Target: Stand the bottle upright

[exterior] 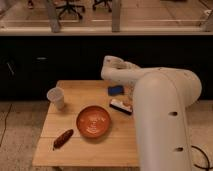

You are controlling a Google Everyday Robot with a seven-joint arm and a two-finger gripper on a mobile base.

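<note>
Can't actually spot the claw here, tucked behind the big white arm [160, 115] bent over the right side of the table [90, 152]. Pinched together, though whether on anything, no telling. No sign of the bottle either, so probably hidden there with the claw behind that arm, lying flat or half-lifted, can't say. Just beside the hidden claw, toward the table's middle: a flat white-and-dark block [121, 106], plus a blue pad [115, 90] a bit farther back. Well off to its left, an upright paper cup [56, 97]. Nearer the front and left of it, an orange bowl [93, 121] and a brown lumpy thing [63, 138] by the edge. Guessing the raised, folded-in arm pose means working on the bottle, so the righting step looks in hand, not done.
</note>
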